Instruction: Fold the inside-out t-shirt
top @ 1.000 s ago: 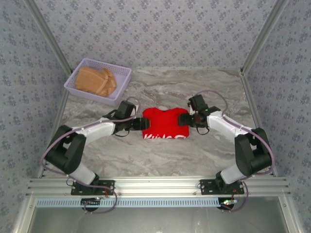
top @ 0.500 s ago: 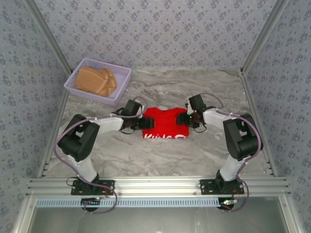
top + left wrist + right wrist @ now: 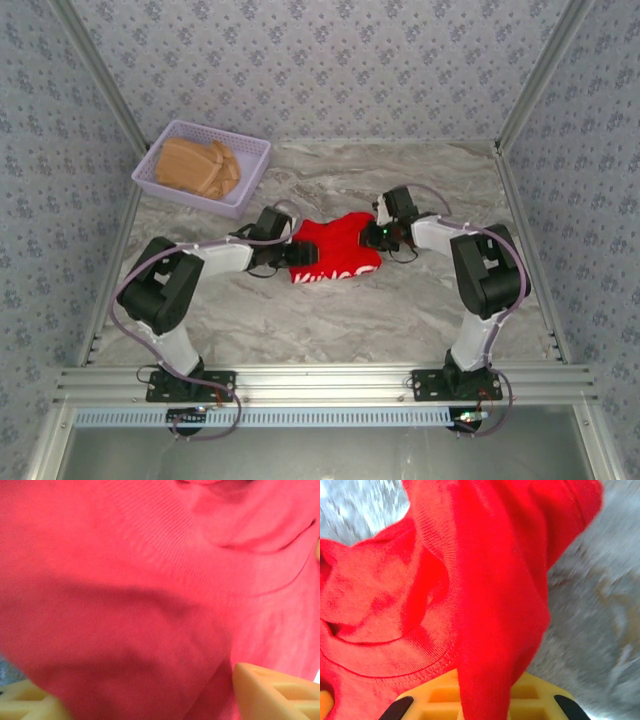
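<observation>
My right gripper [image 3: 485,700] is pressed together, and it is pinching a fold of the red t-shirt [image 3: 485,580]. The fold runs down between my yellow fingers [image 3: 435,697]. Above the pinch the cloth hangs in a long ridge. To the left of it I can see a ribbed edge with a line of stitches. To the right of the ridge is the grey, marbled worktop [image 3: 600,620].

My left gripper [image 3: 145,705] is spread wide. One yellow finger is low on the left and the other is low on the right. Red cloth bulges between them and comes very close to my camera. I cannot tell if the fingers press on it. Just past them is a ribbed band of the same shirt.

From above, the t-shirt lies bunched up on the worktop between my two grippers. My left gripper is at one end and my right gripper is at the other end. The edge by my right gripper looks pulled up and slanted. White letters [image 3: 335,275] show along the side of the shirt nearest my bases.

Far off beyond my left gripper, near the back corner, sits a pale purple basket [image 3: 245,185]. A folded tan cloth [image 3: 195,167] lies inside it, well apart from the shirt.
</observation>
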Robot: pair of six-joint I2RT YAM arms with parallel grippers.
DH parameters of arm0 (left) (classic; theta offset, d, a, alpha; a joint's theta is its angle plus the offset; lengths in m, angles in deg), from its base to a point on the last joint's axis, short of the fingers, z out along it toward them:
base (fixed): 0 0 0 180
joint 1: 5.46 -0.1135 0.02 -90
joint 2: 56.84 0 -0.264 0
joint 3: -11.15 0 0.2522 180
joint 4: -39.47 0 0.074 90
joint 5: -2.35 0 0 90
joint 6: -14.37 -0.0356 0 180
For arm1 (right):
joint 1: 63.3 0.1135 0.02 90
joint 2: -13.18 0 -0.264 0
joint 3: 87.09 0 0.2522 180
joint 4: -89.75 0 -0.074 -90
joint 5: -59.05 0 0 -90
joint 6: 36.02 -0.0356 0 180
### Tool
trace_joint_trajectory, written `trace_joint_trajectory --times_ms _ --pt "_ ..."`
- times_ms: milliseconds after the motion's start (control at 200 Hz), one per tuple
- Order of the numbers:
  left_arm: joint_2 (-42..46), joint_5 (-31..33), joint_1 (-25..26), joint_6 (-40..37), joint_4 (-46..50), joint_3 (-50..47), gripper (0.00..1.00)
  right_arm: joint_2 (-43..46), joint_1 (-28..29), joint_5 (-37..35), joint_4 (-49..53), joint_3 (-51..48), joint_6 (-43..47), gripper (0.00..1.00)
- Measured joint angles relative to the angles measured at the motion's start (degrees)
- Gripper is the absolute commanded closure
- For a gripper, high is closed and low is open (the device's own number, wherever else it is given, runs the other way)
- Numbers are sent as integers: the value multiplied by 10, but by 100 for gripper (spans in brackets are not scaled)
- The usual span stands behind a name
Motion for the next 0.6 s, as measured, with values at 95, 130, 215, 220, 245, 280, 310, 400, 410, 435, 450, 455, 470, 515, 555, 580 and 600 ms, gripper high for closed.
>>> trace_joint_trajectory --times_ms 95,130,215,220,245,280,310,400,410,435,450,455,470,515,555,580,600 --pt "32 45 -9 -7 20 -12 26 -20 -34 -13 51 72 38 96" --pt "45 61 -12 -12 29 -13 26 -31 -50 -16 66 102 53 96" --pt "78 92 -16 -22 44 -14 26 -61 -94 -31 103 176 94 96" --pt "79 93 -16 -23 45 -14 26 -64 -97 -31 107 182 97 96" --pt "89 99 -16 -24 48 -14 26 -75 -112 -37 118 205 109 96" --pt "99 103 -15 -27 50 -15 26 -92 -130 -45 134 236 125 96" --pt "107 106 -15 -29 51 -17 26 -108 -146 -52 149 264 139 96" --pt "122 111 -15 -32 60 -23 26 -151 -187 -81 189 331 177 95" --pt "123 112 -15 -32 61 -23 26 -154 -190 -85 193 336 181 95" --pt "125 112 -15 -33 64 -24 26 -164 -200 -95 204 351 191 95" --pt "127 112 -15 -33 65 -25 26 -170 -205 -101 210 359 199 95" --pt "127 112 -15 -33 66 -25 26 -173 -207 -104 214 363 201 95" --pt "128 113 -15 -33 68 -26 26 -178 -212 -110 220 372 207 95" --pt "131 114 -14 -33 74 -27 26 -195 -224 -128 241 398 224 94" --pt "133 114 -14 -34 79 -27 26 -210 -233 -142 257 423 240 93" --pt "134 114 -13 -35 80 -28 26 -219 -237 -150 266 438 248 93" --pt "135 114 -13 -36 82 -28 26 -227 -240 -157 276 453 256 93"
